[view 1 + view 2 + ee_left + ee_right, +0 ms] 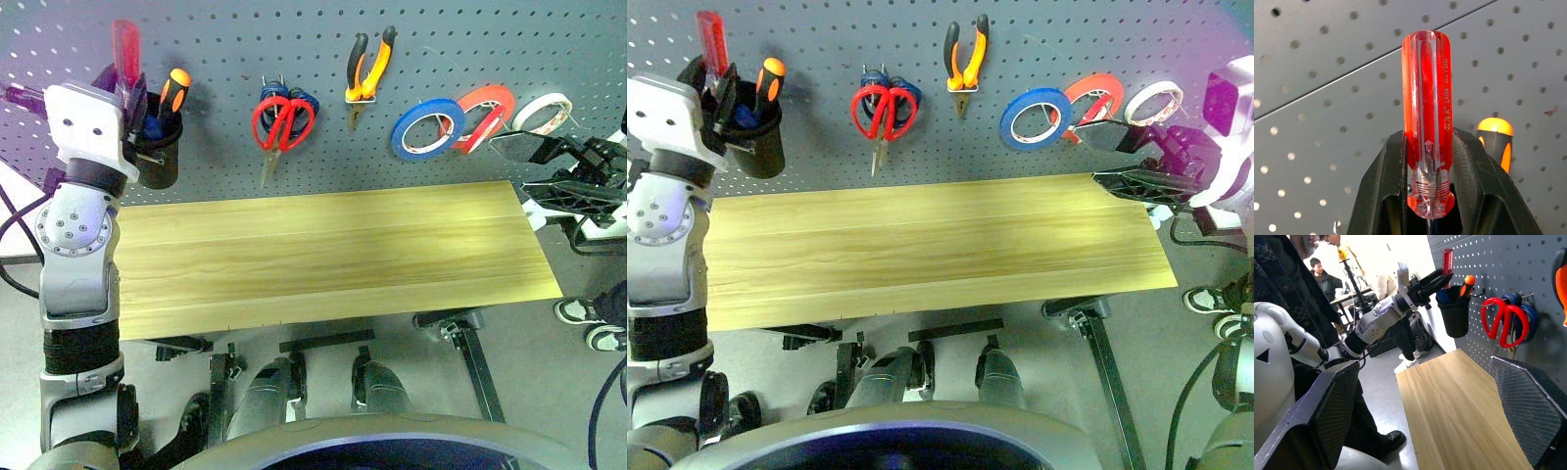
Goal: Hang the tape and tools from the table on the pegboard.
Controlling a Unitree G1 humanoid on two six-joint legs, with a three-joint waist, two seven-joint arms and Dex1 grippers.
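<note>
My left gripper [130,93] is shut on the small screwdriver [125,47], whose clear red handle stands upright above the fingers [1383,196]. It hovers at the rim of a black cup [159,157] on the pegboard [225,49]; the shaft is hidden. Red-handled scissors [282,122], orange-and-black pliers [368,70] and the reddish tape [487,106] hang on the board. My right gripper [551,168] stands open with nothing in it, off the right end of the table [333,255], below the tapes.
An orange-and-black screwdriver [174,90] stands in the cup. Blue-handled scissors hang behind the red ones. A blue roll [426,127] and a white roll [542,110] flank the reddish tape. A person's shoes [588,313] show at the right; people [1322,279] stand beyond the table's left end.
</note>
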